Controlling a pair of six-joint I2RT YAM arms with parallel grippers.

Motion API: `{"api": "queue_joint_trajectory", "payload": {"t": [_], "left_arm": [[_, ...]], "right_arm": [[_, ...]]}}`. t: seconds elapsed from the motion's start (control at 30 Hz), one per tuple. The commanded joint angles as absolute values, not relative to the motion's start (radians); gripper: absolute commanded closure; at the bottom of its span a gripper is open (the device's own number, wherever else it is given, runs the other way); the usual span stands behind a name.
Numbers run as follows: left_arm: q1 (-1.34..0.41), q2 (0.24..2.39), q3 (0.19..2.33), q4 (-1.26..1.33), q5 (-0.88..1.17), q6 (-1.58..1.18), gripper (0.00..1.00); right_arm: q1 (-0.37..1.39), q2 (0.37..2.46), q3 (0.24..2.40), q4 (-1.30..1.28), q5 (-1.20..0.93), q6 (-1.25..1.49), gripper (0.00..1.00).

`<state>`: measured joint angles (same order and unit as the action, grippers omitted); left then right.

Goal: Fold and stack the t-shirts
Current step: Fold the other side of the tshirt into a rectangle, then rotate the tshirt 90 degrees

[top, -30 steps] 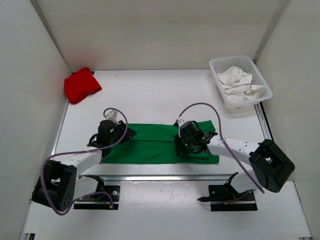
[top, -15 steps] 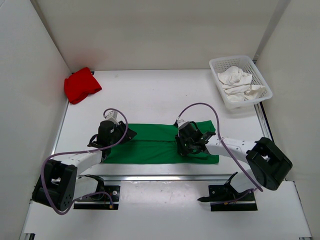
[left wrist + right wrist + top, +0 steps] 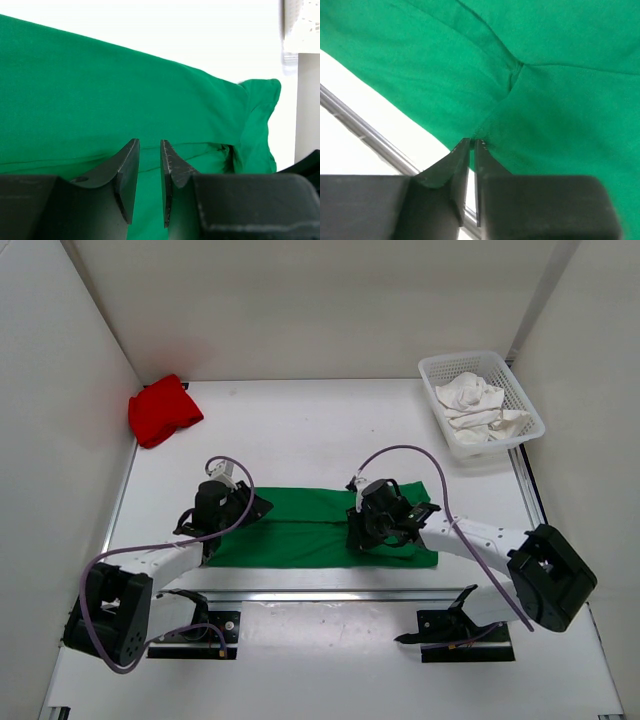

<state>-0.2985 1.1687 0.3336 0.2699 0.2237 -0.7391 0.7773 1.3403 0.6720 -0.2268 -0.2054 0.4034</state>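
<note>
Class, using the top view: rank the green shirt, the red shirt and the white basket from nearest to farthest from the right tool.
1. Green shirt: directly under the right tool.
2. White basket: back right corner.
3. Red shirt: back left corner.

Three t-shirts: one red (image 3: 163, 410); one green (image 3: 300, 525); one white (image 3: 475, 405); one basket (image 3: 527, 405).

arms: white links, black joints | cables: purple loops | jaws: black wedges
</note>
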Motion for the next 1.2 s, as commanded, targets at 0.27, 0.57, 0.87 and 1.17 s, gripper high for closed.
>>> {"api": "queue_joint_trajectory", "payload": {"t": [0.27, 0.57, 0.87, 1.17], "left_arm": [[-0.264, 1.164, 0.333, 0.293, 0.253, -0.736, 0.65], [-0.127, 1.304, 0.325, 0.379, 0.414, -0.802, 0.68], [-0.279, 1.031, 0.359, 0.173, 0.308, -0.683, 0.64], [-0.258, 0.914, 0.284, 0.110, 0.321, -0.667, 0.62]], "right_arm": [[0.600, 1.226, 0.664, -0.198, -0.271, 0.440, 0.90], [0.371, 1.440, 0.655, -0.035, -0.173, 0.474, 1.00], [0.347, 2.164, 1.551, -0.217, -0.297, 0.393, 1.00], [0.416, 2.223, 2.117, -0.297, -0.408, 0.346, 0.65]]}}
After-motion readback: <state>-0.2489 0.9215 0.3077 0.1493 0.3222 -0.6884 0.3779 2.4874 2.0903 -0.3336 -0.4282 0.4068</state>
